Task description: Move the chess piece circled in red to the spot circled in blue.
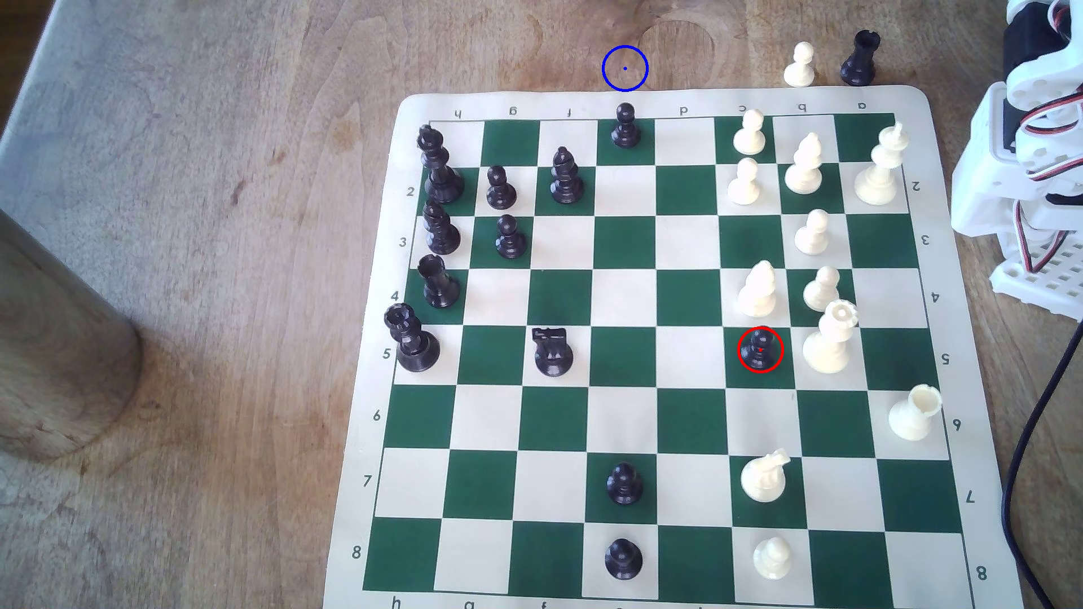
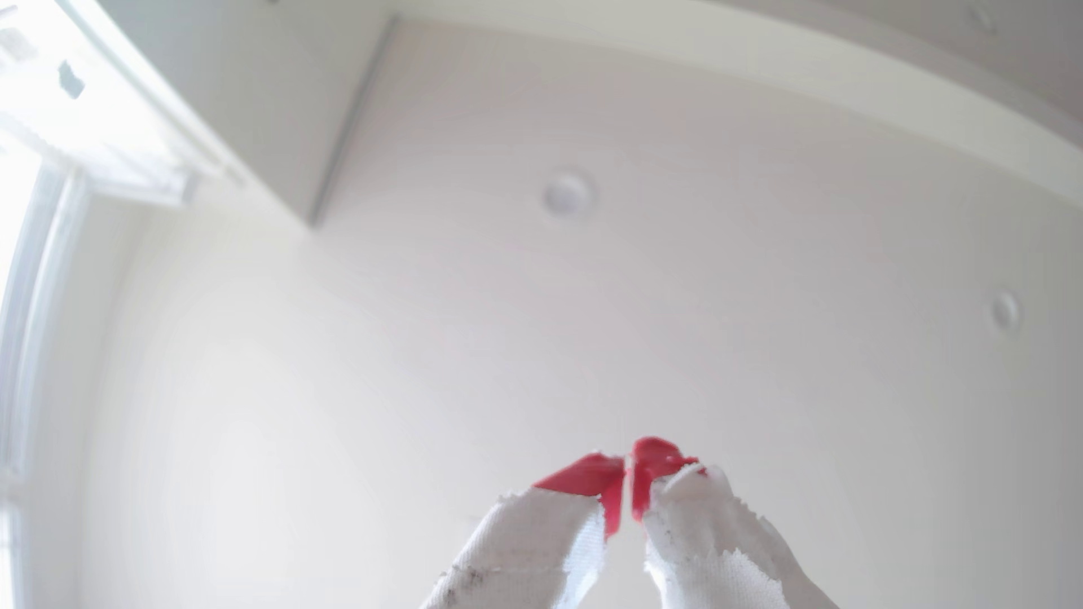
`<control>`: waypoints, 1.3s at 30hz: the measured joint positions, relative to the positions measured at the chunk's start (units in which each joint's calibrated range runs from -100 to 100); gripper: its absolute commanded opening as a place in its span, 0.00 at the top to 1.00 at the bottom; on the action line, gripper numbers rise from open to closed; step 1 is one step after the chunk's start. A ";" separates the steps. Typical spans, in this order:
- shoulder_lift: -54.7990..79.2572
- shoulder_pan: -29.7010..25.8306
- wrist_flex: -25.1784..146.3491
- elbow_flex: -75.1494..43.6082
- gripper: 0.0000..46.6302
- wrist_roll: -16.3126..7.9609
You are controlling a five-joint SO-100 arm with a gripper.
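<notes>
Exterior view: green-and-cream roll-up chessboard (image 1: 656, 375) lies on a brown wooden bench (image 1: 234, 234). The chess piece (image 1: 760, 346), a black pawn ringed in red, stands upright on a green square in the row marked 5, file c. Just beside it toward the exterior view's right stands a tall white queen (image 1: 829, 342); directly behind it, one row further up the board, a white bishop (image 1: 758, 290). No contact with either piece.

The spot (image 1: 625, 68), a blue ring with a centre dot, sits on bare wood just off the board's far edge, well apart from the ringed pawn. Nearest to it is another black pawn (image 1: 625, 126) on the first-row green square just below the ring.

Off-board near the far right corner: a white pawn (image 1: 800, 64) and a black rook (image 1: 860, 58), side by side on the bench. Black pieces cluster along the board's edge at the exterior view's left; white pieces cluster toward the exterior view's right.

White arm body (image 1: 1020, 175) with red and black wiring stands at the exterior view's right edge, off the board. A black cable (image 1: 1020, 445) runs down the bench below it.

Wrist view: the gripper (image 2: 627, 468) points up at a white ceiling (image 2: 586, 293). The jaws, red-tipped and wrapped in white tape, are pressed together at the tips with nothing between them.
</notes>
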 measured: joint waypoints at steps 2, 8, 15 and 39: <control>0.00 -0.15 0.00 0.00 1.00 0.05; 0.17 -6.71 11.47 0.00 1.00 0.10; 0.34 -9.07 29.40 -1.90 1.00 0.10; 1.59 -12.98 132.51 -30.73 0.92 1.12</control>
